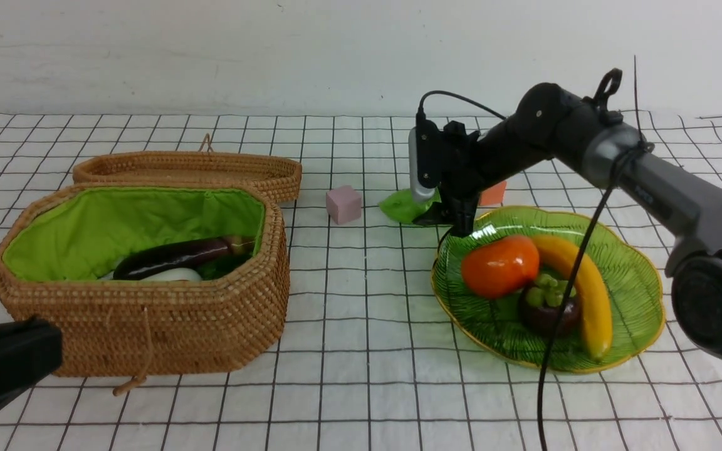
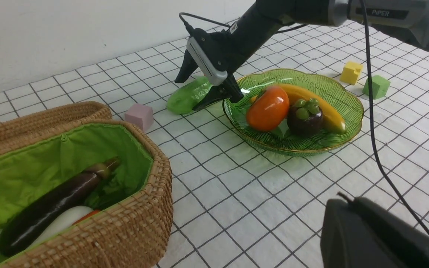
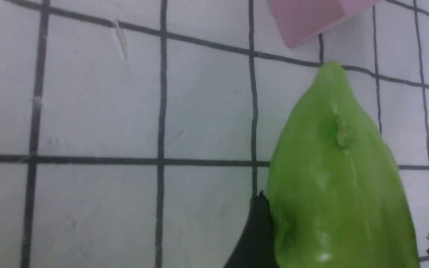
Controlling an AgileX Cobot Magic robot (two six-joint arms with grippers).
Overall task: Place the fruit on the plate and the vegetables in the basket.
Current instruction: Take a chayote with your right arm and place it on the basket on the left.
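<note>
Our right gripper (image 1: 444, 223) stands spread wide around the light green gourd (image 3: 333, 178), a finger on either flank. The gourd lies on the checked cloth (image 1: 361, 351) between the pink cube (image 1: 343, 203) and the plate (image 1: 637, 275). Our left gripper (image 1: 35, 354) sits closed near the basket (image 1: 167, 326), which holds the eggplant (image 1: 173, 257) and radish (image 1: 170, 274); the persimmon (image 1: 499, 266), mangosteen (image 1: 543, 307) and banana (image 1: 586, 294) lie on the plate.

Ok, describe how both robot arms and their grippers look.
The right arm is black and grey tubing marked PiPER in white, with thin black cables, a silver-grey wrist camera and tapered black fingers. Of the left arm only a matte black bulk shows.
</note>
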